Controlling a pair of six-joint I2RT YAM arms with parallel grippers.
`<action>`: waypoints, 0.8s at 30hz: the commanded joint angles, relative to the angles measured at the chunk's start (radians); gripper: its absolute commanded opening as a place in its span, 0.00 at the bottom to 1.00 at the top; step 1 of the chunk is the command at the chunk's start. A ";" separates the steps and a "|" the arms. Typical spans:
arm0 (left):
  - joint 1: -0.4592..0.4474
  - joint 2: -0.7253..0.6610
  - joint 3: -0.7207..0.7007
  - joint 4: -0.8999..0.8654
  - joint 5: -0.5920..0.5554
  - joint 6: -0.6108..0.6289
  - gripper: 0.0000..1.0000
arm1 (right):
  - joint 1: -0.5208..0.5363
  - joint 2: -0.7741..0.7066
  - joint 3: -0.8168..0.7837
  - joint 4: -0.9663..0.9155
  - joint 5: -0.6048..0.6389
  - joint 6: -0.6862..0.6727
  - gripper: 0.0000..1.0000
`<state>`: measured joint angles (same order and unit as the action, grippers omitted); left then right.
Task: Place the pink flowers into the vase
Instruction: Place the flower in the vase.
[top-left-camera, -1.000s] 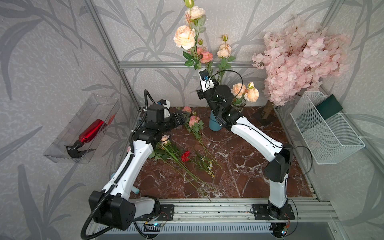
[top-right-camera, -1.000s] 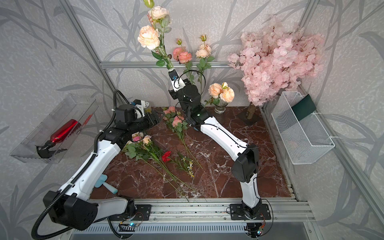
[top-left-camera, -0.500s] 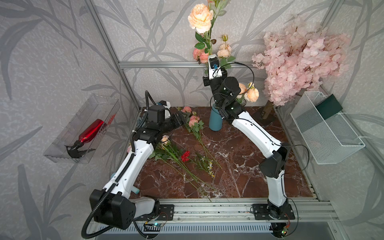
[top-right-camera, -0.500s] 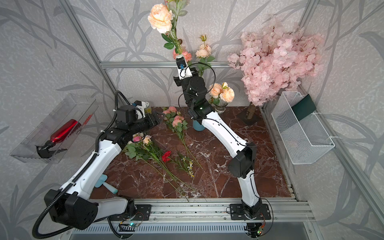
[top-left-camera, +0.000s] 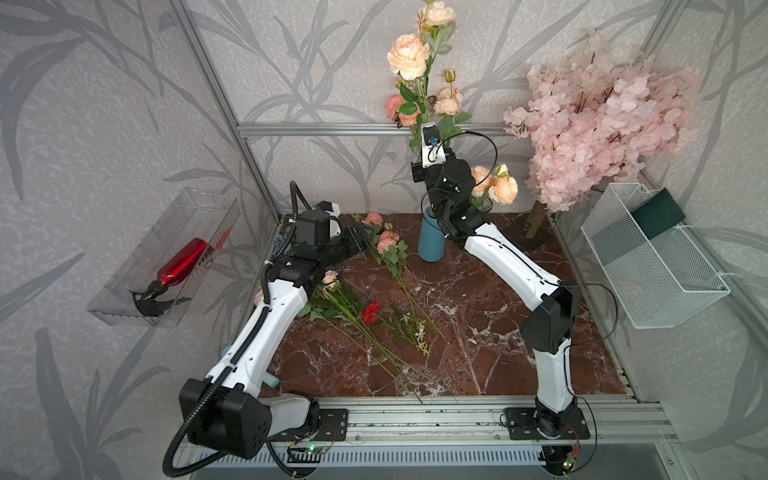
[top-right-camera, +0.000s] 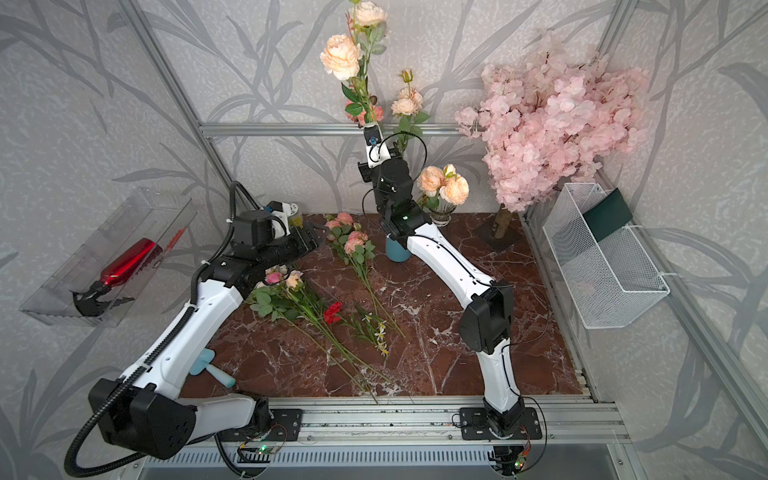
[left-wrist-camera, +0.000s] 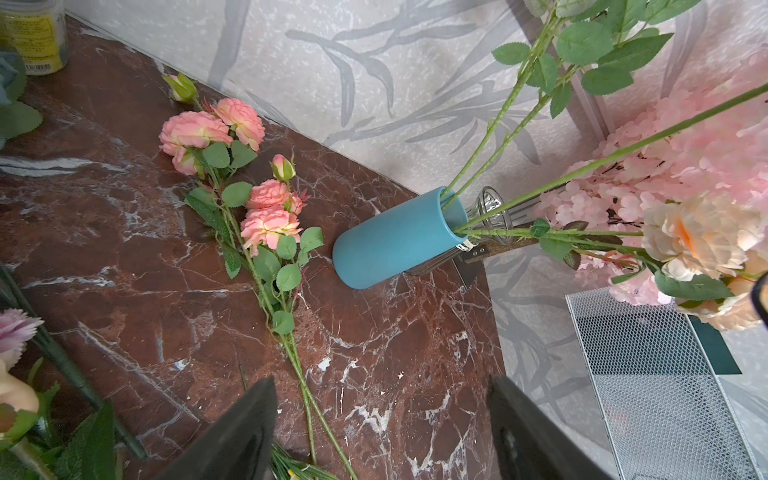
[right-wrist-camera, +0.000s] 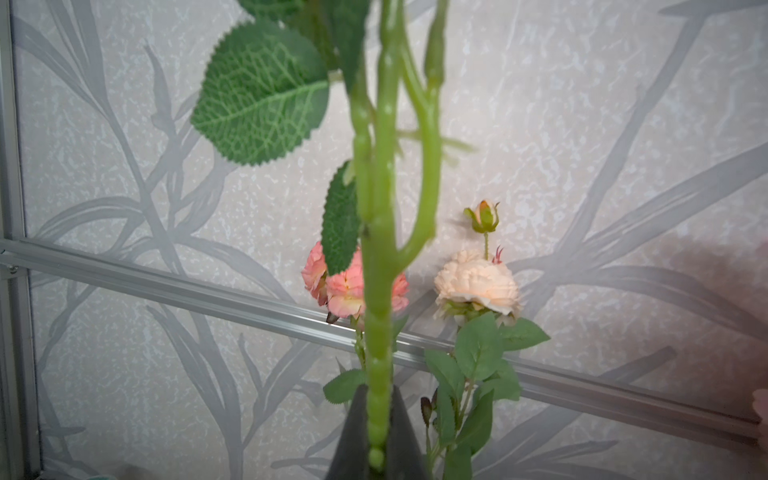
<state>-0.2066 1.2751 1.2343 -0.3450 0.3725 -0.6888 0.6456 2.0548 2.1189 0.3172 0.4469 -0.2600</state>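
Gaping empty above the marble table (left-wrist-camera: 137, 266), the left gripper (left-wrist-camera: 380, 399) hangs near a pink rose spray (left-wrist-camera: 270, 226) lying flat. Farther right, the right gripper (right-wrist-camera: 377, 392) is clamped on the green stem (right-wrist-camera: 376, 332) of the pink flowers (top-left-camera: 409, 56), held upright over the blue vase (top-left-camera: 430, 243).

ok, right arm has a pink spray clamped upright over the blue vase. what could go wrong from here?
1. The held pink spray is tall, with its heads far above the narrow vase. Once the right end effector lets go, it may lean and tip the vase toward the nearby glass vase.
2. Its leaves crowd the spray already in the vase. Pulling away could snag that one and drag it out.
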 joint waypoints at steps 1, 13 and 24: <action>0.007 -0.021 -0.003 -0.005 -0.015 0.019 0.81 | -0.018 -0.026 -0.053 0.053 0.033 0.077 0.00; 0.007 -0.004 0.004 -0.014 -0.032 0.028 0.80 | -0.033 -0.002 -0.191 0.036 0.036 0.149 0.00; 0.008 0.004 0.004 -0.008 -0.032 0.018 0.80 | -0.034 -0.018 -0.322 0.027 0.047 0.160 0.00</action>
<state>-0.2062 1.2751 1.2343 -0.3470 0.3584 -0.6804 0.6132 2.0548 1.8088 0.3309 0.4717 -0.1158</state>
